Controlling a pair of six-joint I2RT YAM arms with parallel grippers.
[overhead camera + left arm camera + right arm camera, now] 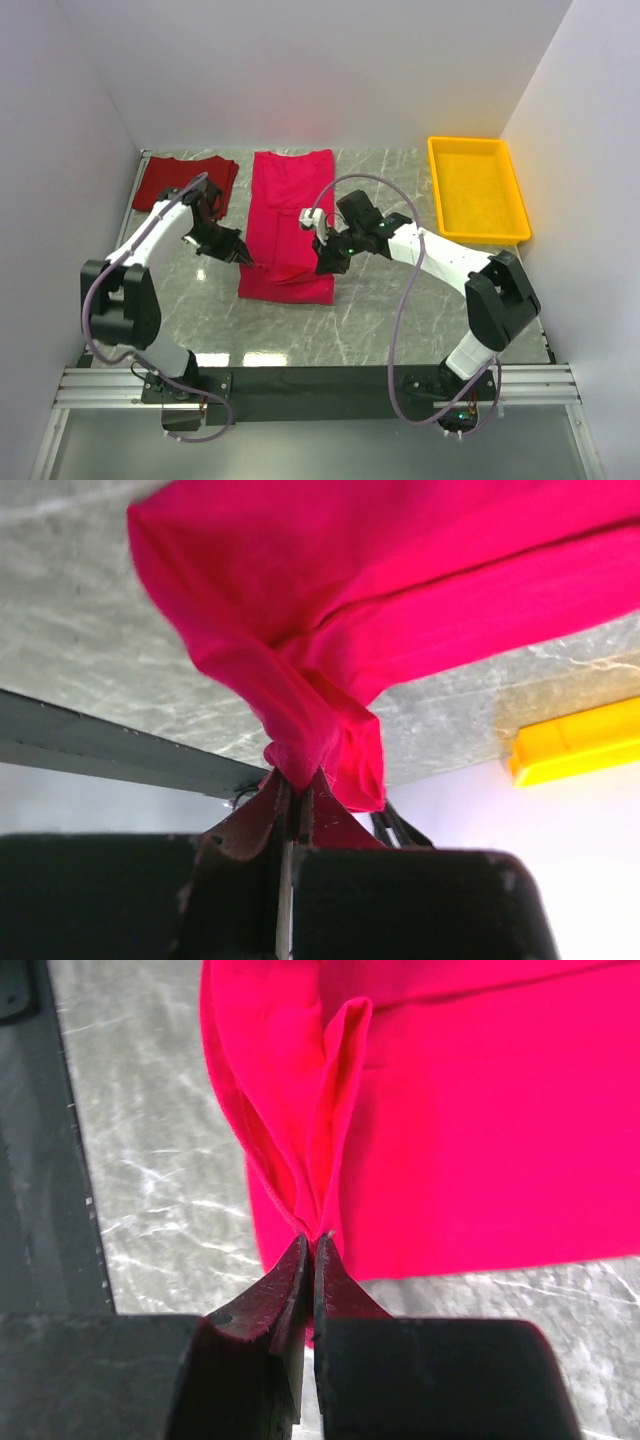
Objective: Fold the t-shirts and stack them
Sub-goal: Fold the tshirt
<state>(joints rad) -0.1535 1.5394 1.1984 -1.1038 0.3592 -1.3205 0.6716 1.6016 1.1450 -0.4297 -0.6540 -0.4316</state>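
Observation:
The crimson-pink t-shirt (290, 215) lies as a long folded strip in the middle of the table, its near end lifted. My left gripper (243, 256) is shut on the near left corner of the shirt (300, 670), bunched between the fingers. My right gripper (324, 264) is shut on the near right edge of the shirt (450, 1130), pinching a fold. The brick red t-shirt (185, 183) lies folded at the far left of the table, behind my left arm.
A yellow plastic tray (477, 187) stands at the far right and shows in the left wrist view (575, 742). White walls close in the table on three sides. The black front rail (300, 380) runs along the near edge.

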